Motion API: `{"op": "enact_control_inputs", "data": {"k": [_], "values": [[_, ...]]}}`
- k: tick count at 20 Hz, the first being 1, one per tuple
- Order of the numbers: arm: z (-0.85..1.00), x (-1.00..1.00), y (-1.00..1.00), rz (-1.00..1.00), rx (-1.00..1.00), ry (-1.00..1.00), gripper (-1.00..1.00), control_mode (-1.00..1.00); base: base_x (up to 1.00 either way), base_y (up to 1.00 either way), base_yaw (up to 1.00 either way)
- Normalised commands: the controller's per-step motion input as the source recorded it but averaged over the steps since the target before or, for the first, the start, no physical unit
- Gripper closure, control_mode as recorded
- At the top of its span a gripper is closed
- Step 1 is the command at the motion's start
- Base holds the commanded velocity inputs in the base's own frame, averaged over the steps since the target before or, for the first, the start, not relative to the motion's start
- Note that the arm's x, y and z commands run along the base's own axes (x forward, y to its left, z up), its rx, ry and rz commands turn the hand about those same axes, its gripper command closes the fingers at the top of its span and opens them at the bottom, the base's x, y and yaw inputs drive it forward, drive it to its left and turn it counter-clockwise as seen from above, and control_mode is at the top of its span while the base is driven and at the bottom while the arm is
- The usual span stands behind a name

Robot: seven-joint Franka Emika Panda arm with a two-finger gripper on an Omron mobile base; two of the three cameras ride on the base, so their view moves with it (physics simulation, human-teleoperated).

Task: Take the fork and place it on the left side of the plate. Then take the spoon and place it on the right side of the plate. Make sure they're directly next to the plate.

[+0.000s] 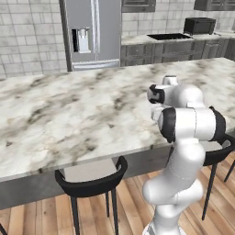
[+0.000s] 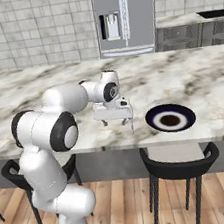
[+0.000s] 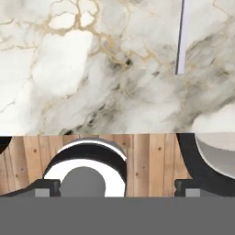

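A marble counter [image 2: 195, 79], white veined with grey and tan, stretches across the kitchen in front of me. On it, near its front edge, sits the plate [image 2: 170, 118], dark-rimmed with a white ring and brown centre. Just left of the plate, apart from it, lies a slim silver-grey utensil [image 2: 131, 125]; fork or spoon, I cannot tell.

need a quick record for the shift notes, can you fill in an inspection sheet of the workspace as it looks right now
surface: marble counter, front edge over wood floor
job's things: plate near front edge; thin utensil lies just to the plate's left, type unclear
clutter: nothing seen
grippers: gripper open, above the counter beside the utensil, holding nothing
cables: nothing seen
surroundings: fridge, black stools, tiled wall
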Motion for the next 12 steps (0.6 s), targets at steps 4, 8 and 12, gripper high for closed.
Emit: {"op": "enact_control_inputs", "data": {"k": [4, 8, 12], "values": [[0.0, -1.0, 0.87, 0.0, 0.0, -0.02, -1.0, -1.0, 0.0, 0.0, 0.0], [0.0, -1.0, 0.85, 0.0, 0.0, -0.06, -1.0, -1.0, 0.0, 0.0, 0.0], [0.0, -1.0, 0.64, 0.01, 0.0, -0.11, -1.0, -1.0, 0.0, 0.0, 0.0]]}}
